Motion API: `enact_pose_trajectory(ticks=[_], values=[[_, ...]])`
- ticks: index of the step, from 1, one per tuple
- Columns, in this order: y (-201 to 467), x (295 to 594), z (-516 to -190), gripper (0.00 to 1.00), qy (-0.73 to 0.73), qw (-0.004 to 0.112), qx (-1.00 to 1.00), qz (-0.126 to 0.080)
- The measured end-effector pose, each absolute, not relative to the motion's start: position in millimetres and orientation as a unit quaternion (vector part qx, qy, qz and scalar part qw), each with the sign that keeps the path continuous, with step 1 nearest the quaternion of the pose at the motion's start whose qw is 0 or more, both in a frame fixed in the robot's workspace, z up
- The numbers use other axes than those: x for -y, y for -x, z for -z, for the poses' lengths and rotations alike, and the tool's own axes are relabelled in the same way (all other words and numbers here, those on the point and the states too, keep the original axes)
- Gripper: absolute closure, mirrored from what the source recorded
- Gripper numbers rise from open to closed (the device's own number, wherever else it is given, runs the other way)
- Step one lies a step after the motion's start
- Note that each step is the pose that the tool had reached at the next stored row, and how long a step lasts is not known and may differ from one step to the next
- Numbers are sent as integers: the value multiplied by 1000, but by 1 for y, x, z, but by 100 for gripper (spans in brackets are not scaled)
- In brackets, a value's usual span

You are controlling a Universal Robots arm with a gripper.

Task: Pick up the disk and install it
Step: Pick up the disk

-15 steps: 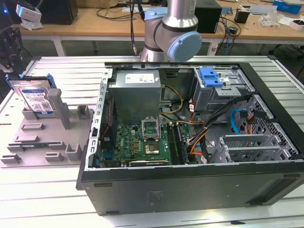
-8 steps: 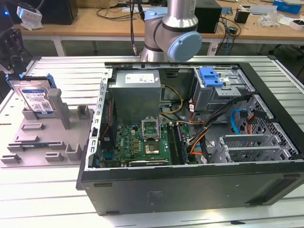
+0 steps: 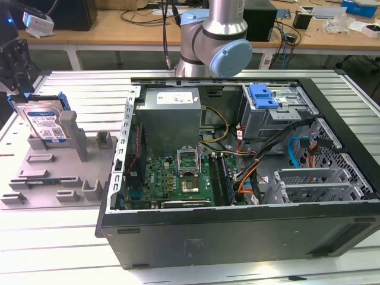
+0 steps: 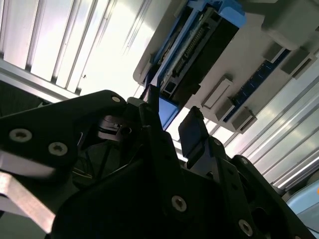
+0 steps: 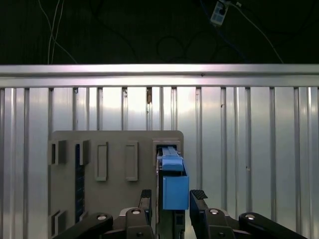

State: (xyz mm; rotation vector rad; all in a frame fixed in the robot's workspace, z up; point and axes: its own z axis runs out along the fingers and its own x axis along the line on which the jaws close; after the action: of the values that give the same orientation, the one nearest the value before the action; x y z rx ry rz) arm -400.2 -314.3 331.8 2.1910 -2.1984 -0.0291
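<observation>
At the exterior view's left, in the grey fixture (image 3: 59, 172), your disk (image 3: 44, 119) stands on edge, label face toward that view's camera. Whether its long axis is upright is unclear. Your gripper (image 5: 172, 198) straddles it with the jaws parted, holding nothing.

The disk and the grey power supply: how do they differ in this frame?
The disk stands on edge in the grey holder outside the computer case; the power supply sits inside it. The disk is thin, with a blue frame; the power supply is a bulky grey box. Both carry a label.
</observation>
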Motion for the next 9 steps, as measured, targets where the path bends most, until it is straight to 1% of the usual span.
enact_pose_trajectory(ticks=[9], values=[[400,314,-327,56,-706,18,708,10]])
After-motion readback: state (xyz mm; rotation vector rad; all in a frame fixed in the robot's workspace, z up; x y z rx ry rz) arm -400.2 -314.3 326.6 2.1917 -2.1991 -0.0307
